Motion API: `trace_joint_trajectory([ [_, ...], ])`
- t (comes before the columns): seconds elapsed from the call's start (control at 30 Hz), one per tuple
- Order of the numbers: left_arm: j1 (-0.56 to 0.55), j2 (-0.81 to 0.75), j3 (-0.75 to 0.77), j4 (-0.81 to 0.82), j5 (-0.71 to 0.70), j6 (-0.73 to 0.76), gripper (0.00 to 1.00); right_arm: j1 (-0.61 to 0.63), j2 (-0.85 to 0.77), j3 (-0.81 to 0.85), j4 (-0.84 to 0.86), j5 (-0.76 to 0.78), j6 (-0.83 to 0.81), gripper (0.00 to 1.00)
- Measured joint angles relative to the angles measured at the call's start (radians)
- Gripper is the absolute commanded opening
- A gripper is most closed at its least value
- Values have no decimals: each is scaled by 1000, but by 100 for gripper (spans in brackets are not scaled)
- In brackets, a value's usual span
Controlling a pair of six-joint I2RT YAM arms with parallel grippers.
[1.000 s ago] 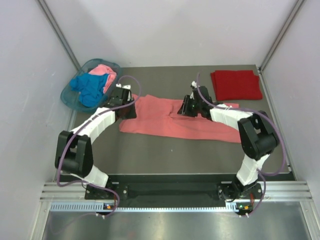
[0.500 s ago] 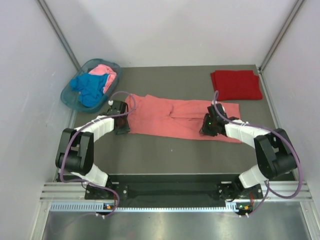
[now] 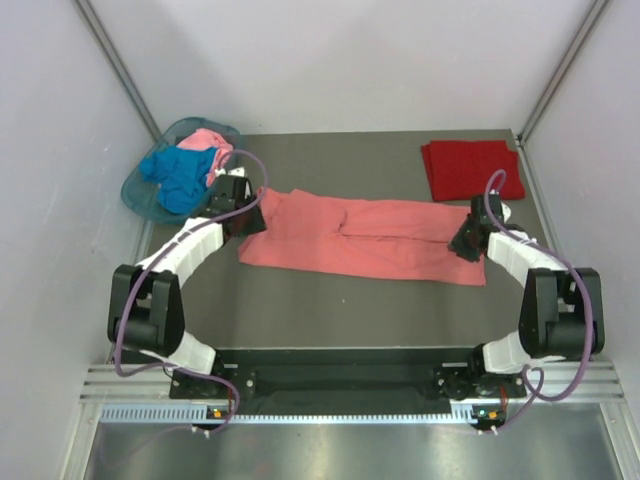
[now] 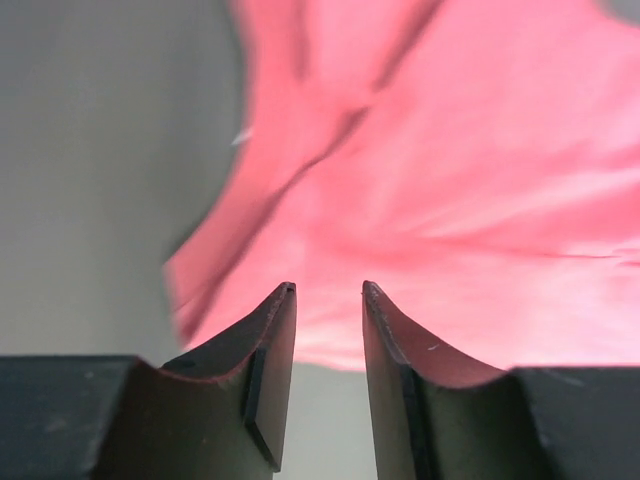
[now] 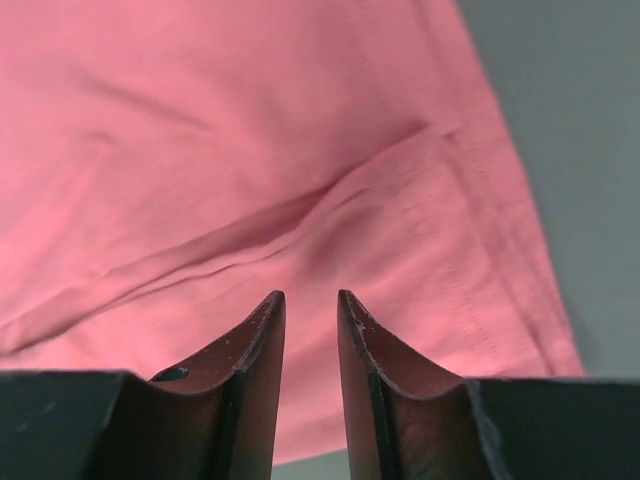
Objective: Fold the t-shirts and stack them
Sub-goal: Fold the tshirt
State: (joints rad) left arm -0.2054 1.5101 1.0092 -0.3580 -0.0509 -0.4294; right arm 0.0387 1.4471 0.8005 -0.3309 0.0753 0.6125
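Note:
The salmon-coral t-shirt lies spread in a long strip across the middle of the table. My left gripper is at its left end. In the left wrist view it is open, with nothing between the fingers and the shirt's edge just beyond them. My right gripper is over the shirt's right end. Its jaws stand a little apart above the cloth, holding nothing. The dark red t-shirt lies folded at the back right. The bright blue t-shirt and light pink t-shirt sit bunched in the basket.
The translucent teal basket stands at the back left corner, close behind my left arm. White walls close in the table on three sides. Grey table shows between the shirt and the arm bases.
My right gripper slid from the shirt's middle to its right end. My left gripper dipped at the left end, then came back up, and its jaws widened.

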Motion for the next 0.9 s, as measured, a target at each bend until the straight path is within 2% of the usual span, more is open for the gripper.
trace_joint_trajectory([
  [0.1,-7,57,28,55,55,-13,39,-68,48,0,-4,12,-3,27],
  [0.3,-10,290,81,99,72,-44,40,-187,87,-7,14,-18,19,24],
  [0.47,-6,315,104,122,-1,-59,40,-247,0,-93,53,-25,45,25],
  [0.6,-6,342,154,81,-41,-61,40,-265,-140,-160,-16,5,54,31],
  [0.77,-3,356,288,-25,-101,-35,39,-200,-313,-149,-83,7,46,39],
  [0.9,0,275,311,-80,-122,-18,38,21,-312,-41,-60,-69,-40,54],
])
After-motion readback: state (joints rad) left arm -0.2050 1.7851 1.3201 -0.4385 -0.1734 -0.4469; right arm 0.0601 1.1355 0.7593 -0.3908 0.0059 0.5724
